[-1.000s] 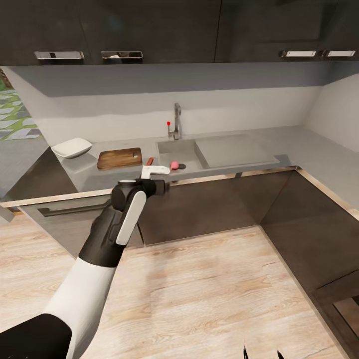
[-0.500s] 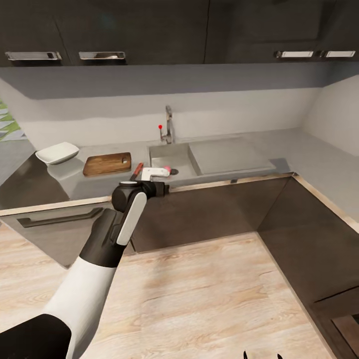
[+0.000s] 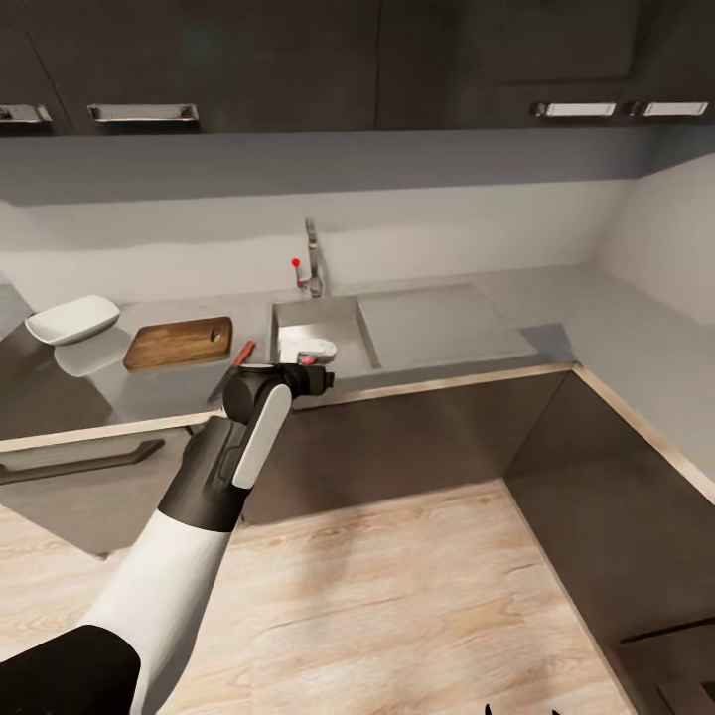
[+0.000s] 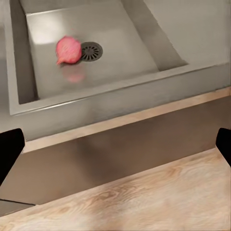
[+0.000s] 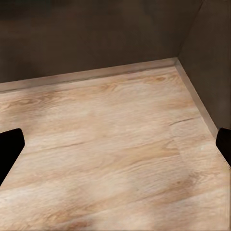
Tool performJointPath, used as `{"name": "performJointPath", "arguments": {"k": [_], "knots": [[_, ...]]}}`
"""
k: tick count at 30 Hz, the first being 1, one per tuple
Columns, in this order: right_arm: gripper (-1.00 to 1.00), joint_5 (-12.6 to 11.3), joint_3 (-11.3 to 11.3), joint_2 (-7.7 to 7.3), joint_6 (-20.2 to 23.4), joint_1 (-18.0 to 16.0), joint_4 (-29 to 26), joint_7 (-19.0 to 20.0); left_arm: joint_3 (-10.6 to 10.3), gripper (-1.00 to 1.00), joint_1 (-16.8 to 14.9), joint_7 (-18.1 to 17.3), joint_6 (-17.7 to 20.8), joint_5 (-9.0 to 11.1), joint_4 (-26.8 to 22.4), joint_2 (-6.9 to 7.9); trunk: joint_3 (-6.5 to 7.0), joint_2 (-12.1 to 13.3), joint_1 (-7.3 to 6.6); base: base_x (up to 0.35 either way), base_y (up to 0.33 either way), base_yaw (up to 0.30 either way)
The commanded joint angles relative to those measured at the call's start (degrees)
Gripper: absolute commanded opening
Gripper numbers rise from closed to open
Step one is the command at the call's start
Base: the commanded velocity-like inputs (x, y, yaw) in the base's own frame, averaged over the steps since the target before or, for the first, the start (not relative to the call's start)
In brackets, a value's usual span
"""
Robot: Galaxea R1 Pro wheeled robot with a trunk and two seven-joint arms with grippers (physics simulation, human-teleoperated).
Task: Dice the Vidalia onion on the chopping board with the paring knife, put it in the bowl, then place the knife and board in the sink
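Left gripper [image 3: 308,350] is raised in front of the countertop [image 3: 556,328] edge, over the near rim of the sink [image 4: 29,96]. Jaws spread wide, nothing between them; in the left wrist view the dark fingertips [image 4: 9,147] sit at the two opposite picture edges.

Vidalia onion [image 4: 68,50] lies on the sink floor, touching or just beside the round slotted drain [image 4: 91,51]. Pinkish-red, near-round, small pointed tip facing away from the drain. Basin is brushed grey steel, rectangular, with a faint reflection of the onion.

Chopping board [image 3: 179,343] lies flat on the glossy grey countertop left of the sink, long axis parallel to the counter edge, slot hole at the sink end. Brown wood, rounded corners.

Paring knife [image 3: 236,359] lies between board and sink, long axis diagonal, reddish handle toward the wall; blade end is hard to make out.

Bowl [image 3: 71,319] is white, squarish rim, well left of the board.

Right gripper [image 5: 115,144] hangs over light wood-grain floor [image 5: 106,159] near dark cabinet bases; jaws wide apart, empty.
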Motion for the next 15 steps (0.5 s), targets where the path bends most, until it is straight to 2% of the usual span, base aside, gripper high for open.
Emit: {"name": "performJointPath", "arguments": {"k": [1, 11, 15], "knots": [[1.0, 0.4, -0.1, 0.03, 0.0, 0.0, 0.1, -0.3, 0.0, 1.0, -0.1, 0.6, 0.1, 0.6, 0.0, 0.12, -0.09, -0.1, 0.06, 0.276, -0.187, 0.0], [1.0, 0.4, -0.1, 0.03, 0.0, 0.0, 1.1, -0.3, 0.0, 1.0, -0.1, 0.6, 0.1, 0.5, 0.2, 0.62, -0.09, -0.1, 0.06, 0.292, -0.141, 0.0], [1.0, 0.4, -0.1, 0.02, 0.0, 0.0, 1.5, -0.3, 0.1, 1.0, -0.1, 0.6, 0.1, 0.5, 0.3, 0.73, -0.09, -0.1, 0.06, 0.307, -0.069, 0.0]]}}
